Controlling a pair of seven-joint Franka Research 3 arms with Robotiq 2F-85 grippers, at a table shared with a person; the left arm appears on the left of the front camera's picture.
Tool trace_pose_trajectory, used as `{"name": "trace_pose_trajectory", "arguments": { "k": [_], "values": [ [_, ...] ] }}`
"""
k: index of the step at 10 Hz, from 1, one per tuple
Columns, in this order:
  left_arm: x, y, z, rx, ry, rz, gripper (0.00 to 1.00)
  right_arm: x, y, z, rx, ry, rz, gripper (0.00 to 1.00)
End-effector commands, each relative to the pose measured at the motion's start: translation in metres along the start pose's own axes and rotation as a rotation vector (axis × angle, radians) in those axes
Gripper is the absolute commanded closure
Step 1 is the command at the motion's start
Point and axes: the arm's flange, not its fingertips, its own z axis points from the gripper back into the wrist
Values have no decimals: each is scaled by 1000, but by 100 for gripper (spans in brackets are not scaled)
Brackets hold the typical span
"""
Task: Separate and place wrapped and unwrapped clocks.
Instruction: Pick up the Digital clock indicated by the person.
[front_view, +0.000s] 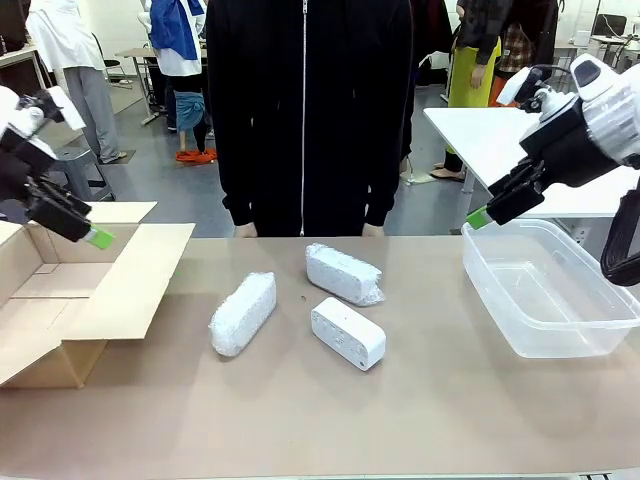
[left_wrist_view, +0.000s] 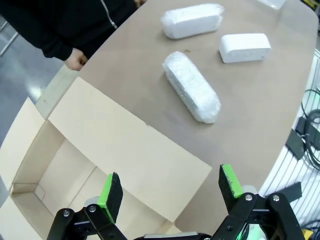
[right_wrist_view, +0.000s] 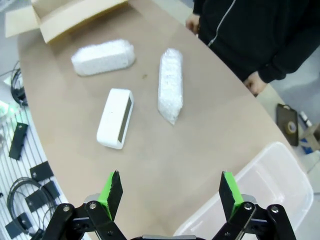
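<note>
Three brick-shaped clocks lie close together but apart in the middle of the bench (front_view: 300, 420), laid out loose, I judge, so that each can be taken singly. Two are wrapped: one bubble-wrap bundle (front_view: 243, 314) lies on the side nearer the cardboard box (front_view: 130, 280), and the other bubble-wrap bundle (front_view: 344, 273) lies farther off, toward the person (front_view: 310, 110). The unwrapped clock (front_view: 348, 333), a smooth white block with small dark dots on its face, lies nearest the robot's side, just beside the far bundle.

The open box stands at the robot's left end and a clear plastic bin (front_view: 500, 300) at its right end; the two receptacles at opposite ends look meant as the two destinations, one kind each, though which kind goes where cannot be told; I see nothing in either yet, so the sorting has not begun.

The left pincer (left_wrist_view: 170, 185) hangs above the box with its jaws spread wide and nothing between them; the right pincer (right_wrist_view: 170, 184) hangs over the bin's near corner, equally wide and empty. Each is moving near its own receptacle, well apart from the clocks, which leaves the middle free. The person stands at the far edge with a hand (left_wrist_view: 75, 59) at the bench's rim, touching none of the clocks.
</note>
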Motion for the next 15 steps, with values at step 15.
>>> {"name": "trace_pose_trajectory", "arguments": {
  "k": [15],
  "values": [
    [-46, -28, 1, -39, -86, -96, 0, -23, 19, -10, 64, -145, 31, 0]
  ]
}}
